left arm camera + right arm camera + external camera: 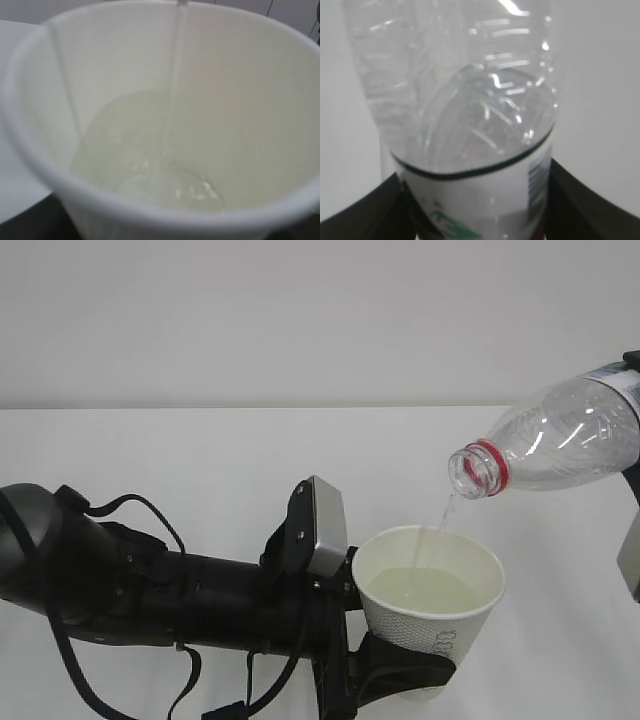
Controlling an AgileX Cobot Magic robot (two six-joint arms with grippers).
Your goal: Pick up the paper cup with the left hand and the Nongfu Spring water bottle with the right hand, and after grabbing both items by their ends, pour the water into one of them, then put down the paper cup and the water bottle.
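Between the fingers (400,672), the paper cup (432,605) sits clamped.

The exterior camera faces the far wall from near the table (200,460), slightly above cup height. The left wrist camera looks down into the paper cup (160,125) from very close. The right wrist camera sits just behind the water bottle (465,125). The exterior view shares both.

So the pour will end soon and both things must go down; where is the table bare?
Bare white table lies behind the black left arm, and between the white paper cup and the right edge, under the tilted clear plastic bottle. The lower left is crowded by that arm and its cables.
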